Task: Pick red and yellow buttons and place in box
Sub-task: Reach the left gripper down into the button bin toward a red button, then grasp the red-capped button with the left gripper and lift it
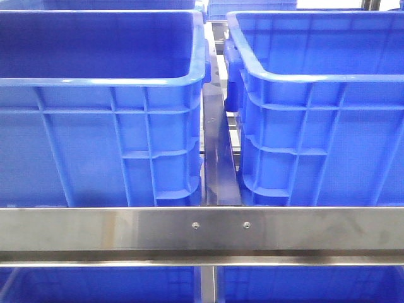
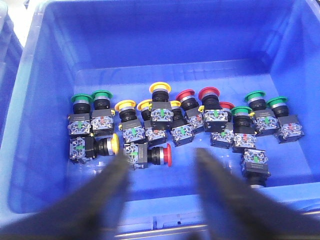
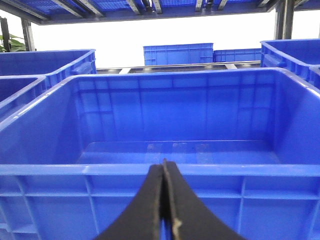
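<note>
Nothing has been moved yet, by the look of it. The left gripper (image 2: pixel 160 172) hangs with jaws spread wide and empty above a blue crate (image 2: pixel 35 125) holding a heap of buttons. A red button (image 2: pixel 161 155) lies on its side just ahead of the jaws, a yellow button (image 2: pixel 111 145) at about nine o'clock from it; green ones sit among the rest. The right gripper (image 3: pixel 164 167) has its jaws pressed together, holding nothing, facing the box (image 3: pixel 165 170), whose visible floor is bare. Both picks and both placements remain.
</note>
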Motion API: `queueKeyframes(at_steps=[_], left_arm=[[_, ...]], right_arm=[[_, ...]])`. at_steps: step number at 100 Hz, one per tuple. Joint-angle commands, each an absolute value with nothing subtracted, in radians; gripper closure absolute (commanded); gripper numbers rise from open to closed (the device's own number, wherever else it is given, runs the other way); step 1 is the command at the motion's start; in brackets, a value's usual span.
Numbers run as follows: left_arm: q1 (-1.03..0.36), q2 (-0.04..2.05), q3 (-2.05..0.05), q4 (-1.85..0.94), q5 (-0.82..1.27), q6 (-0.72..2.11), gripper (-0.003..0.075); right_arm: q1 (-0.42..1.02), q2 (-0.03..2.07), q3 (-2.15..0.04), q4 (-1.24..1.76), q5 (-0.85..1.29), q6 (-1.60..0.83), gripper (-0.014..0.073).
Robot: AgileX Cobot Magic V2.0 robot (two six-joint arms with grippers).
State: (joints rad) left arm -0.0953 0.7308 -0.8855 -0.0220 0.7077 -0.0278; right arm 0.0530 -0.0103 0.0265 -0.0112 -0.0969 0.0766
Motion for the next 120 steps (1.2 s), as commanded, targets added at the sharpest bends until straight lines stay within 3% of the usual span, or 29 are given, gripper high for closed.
queueKeyframes(at_steps=[1, 38, 85, 120], left_arm=[[-0.093, 0.734, -0.923, -0.032, 0.623, -0.03, 0.019], [-0.093, 0.808, -0.962, -0.097, 0.605, 0.0, 0.0174], [-0.302, 1.276, -1.202, -0.091, 0.595, 0.011, 0.0174], [-0.355, 1.536, -1.345, -0.052, 0.595, 0.011, 0.0174]], right_arm=[[0.052, -0.036, 0.008, -0.018, -0.175, 0.074, 0.0662], [0.052, -0.036, 0.008, -0.018, -0.175, 0.074, 0.0662], [0.052, -0.036, 0.008, -0.018, -0.175, 0.074, 0.0662], [0.052, -0.036, 0.008, -0.018, -0.175, 0.074, 0.0662]])
